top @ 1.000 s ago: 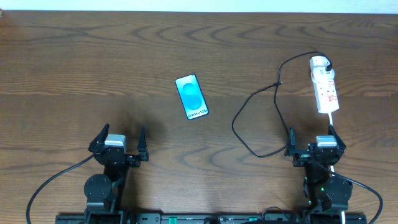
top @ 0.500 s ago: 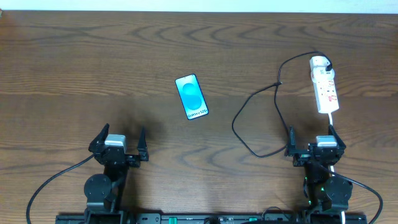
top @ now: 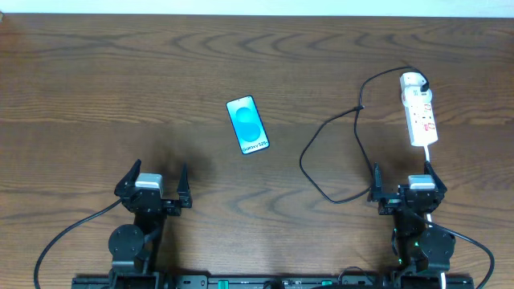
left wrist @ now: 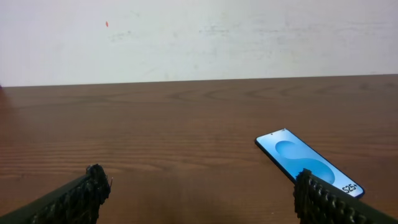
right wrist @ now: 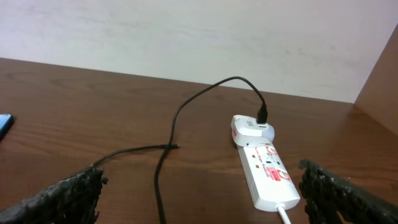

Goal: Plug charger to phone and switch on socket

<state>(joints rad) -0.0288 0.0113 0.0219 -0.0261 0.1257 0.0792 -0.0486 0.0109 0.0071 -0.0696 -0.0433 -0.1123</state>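
Note:
The phone [top: 247, 124] lies flat at the table's middle with its blue screen lit; in the left wrist view the phone [left wrist: 308, 162] is ahead and to the right. The white socket [top: 419, 111] lies at the far right. The charger [top: 303, 163] is plugged into the socket's far end and loops over the wood, its loose tip lying beside its own cable. My left gripper [top: 158, 170] is open and empty, below and left of the phone. My right gripper [top: 401, 168] is open and empty, just short of the socket [right wrist: 264, 168] and charger cable [right wrist: 173, 126].
The socket's white cord [top: 430, 152] runs back toward the right arm's base. Thick black robot cables [top: 68, 233] trail along the near edge. A pale wall [left wrist: 199, 37] rises behind the table's far edge.

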